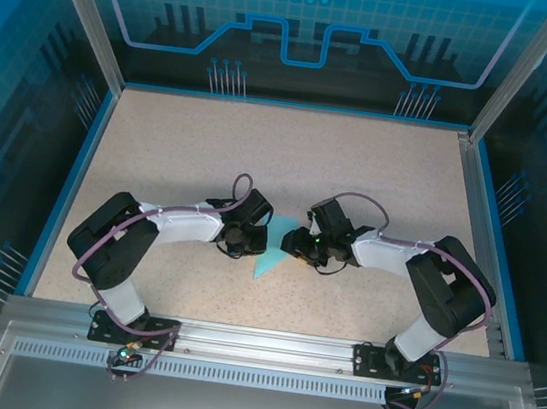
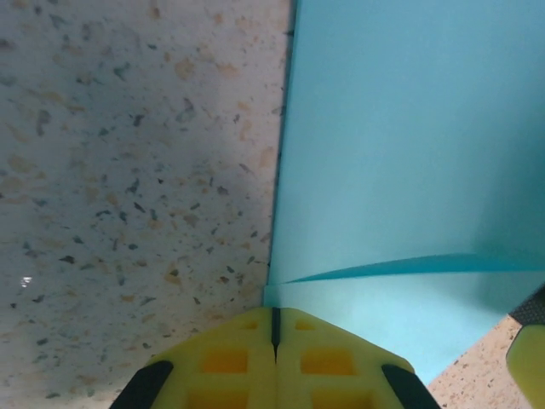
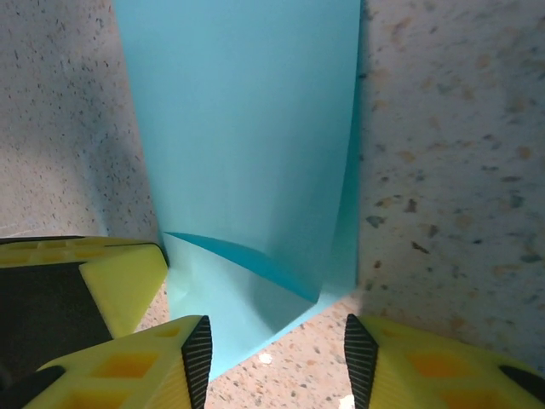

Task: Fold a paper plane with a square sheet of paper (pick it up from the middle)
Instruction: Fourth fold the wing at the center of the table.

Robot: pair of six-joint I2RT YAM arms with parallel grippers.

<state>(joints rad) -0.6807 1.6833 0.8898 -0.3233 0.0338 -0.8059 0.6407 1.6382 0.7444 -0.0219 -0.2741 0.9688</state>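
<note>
Fingers of our left pincer are sitting pressed flat together at the bottom centre of the left wrist view. They are closed tight, with their tips meeting the near corner of the square sheet of paper. We are judging that the closed tips are pinning that corner against the bench, so the sheet is not sliding while a crease is being worked. Whether a layer is actually caught between them, we cannot tell.

The paper is lying in the middle of the bench, between our two pincers, and is filling the right half of that view. A flap is already lying folded across its lower part, its edge running as a darker line toward the right side.

Further right, in the right wrist view, our right pincer is standing open at the bottom of the frame. Its two fingers are set apart, with the paper's folded corner lying between them. We are reading that open stance as readiness to pinch or flatten the fold. No dart shape is showing yet, so the folding is looking early.
</note>
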